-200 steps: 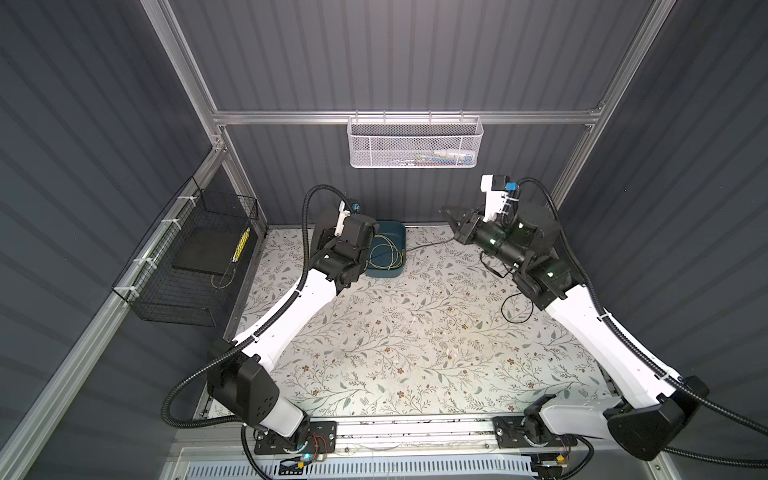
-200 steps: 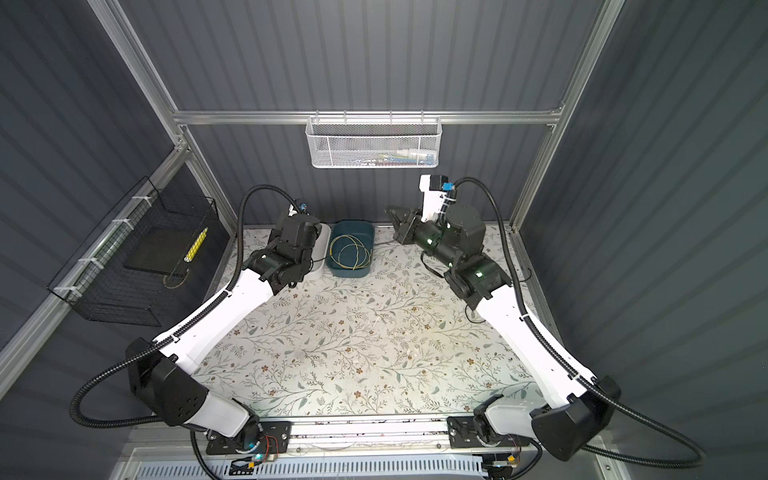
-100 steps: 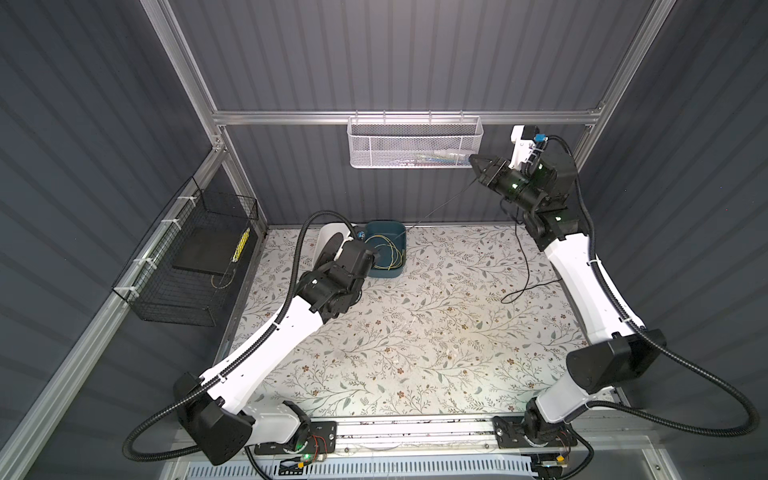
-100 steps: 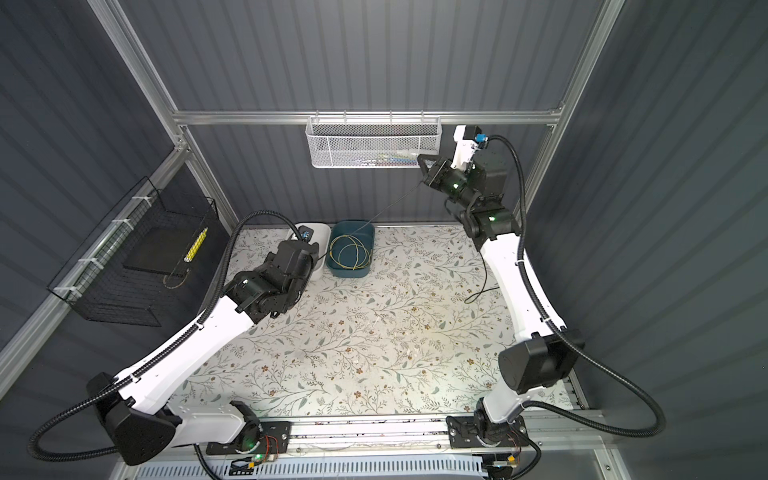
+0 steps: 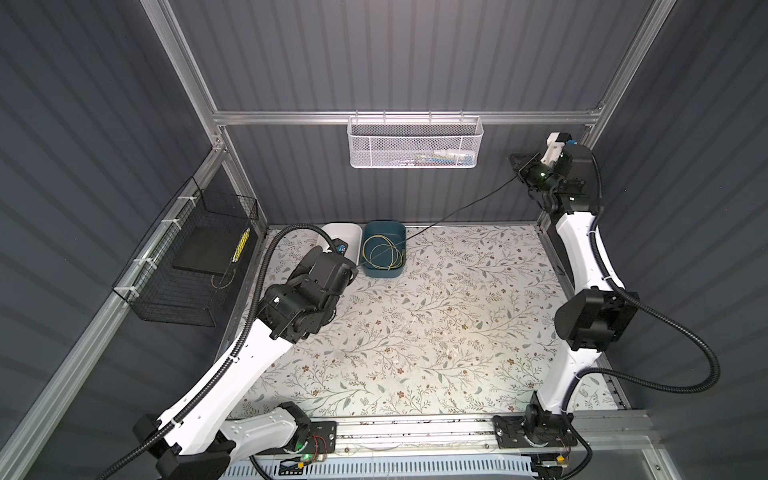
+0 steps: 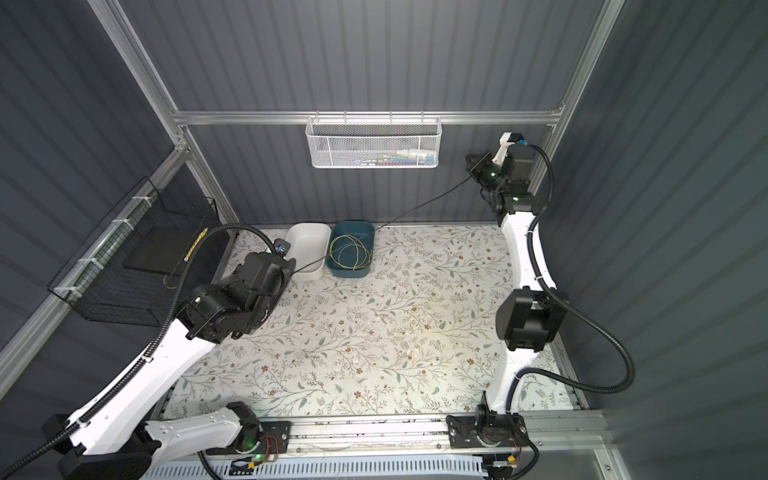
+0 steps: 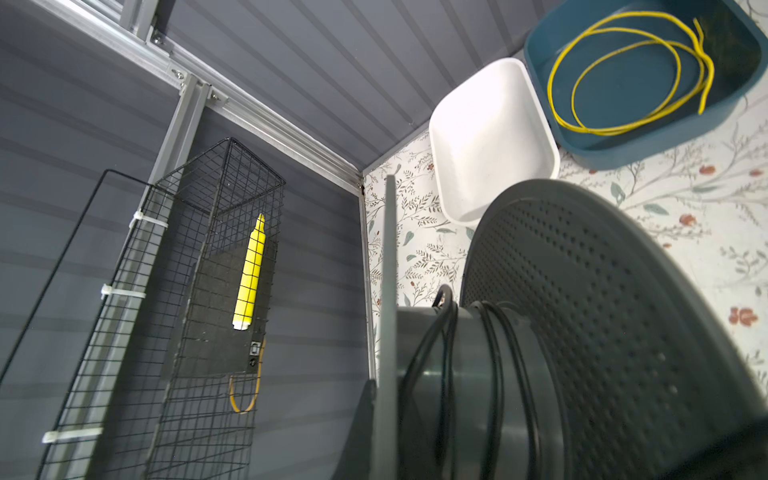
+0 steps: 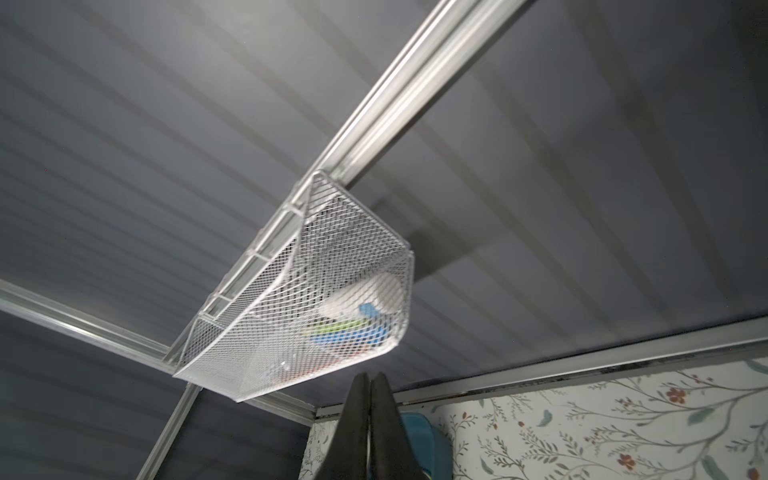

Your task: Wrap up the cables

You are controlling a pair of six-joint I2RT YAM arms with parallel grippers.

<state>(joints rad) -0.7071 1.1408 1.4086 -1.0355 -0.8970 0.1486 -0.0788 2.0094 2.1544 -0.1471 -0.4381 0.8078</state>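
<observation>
The floral tabletop (image 5: 415, 332) is bare except for two bins at its back edge. A grey spool (image 7: 582, 332) is carried by the left claw (image 7: 374, 415), which appears to be closed on the spool's thin flange, though the fingers are mostly hidden. A few turns of the black wire (image 5: 461, 209) are seen on the spool's hub in the left wrist view. The teal bin (image 5: 384, 272) stands just beside the white bin (image 5: 345, 232), and a loose coil of yellow wire (image 7: 703, 95) lies inside it, apart from both claws.

The right claw (image 8: 370, 415) is raised high near the back right corner, with its jaws pressed together on the black wire. In both top views the wire is drawn in a straight line from that claw, down over the teal bin, to the spool.

Both wires are judged to be very light, limp and string-thin, so they are easily slipped from a pinch or snagged on a bin rim. The black wire is best pinched squarely between the pads and kept under gentle tension. If it is let slack, the turns are likely to loosen on the hub. Hard pulling is to be avoided, since so thin a strand could be kinked or dragged off the spool.
</observation>
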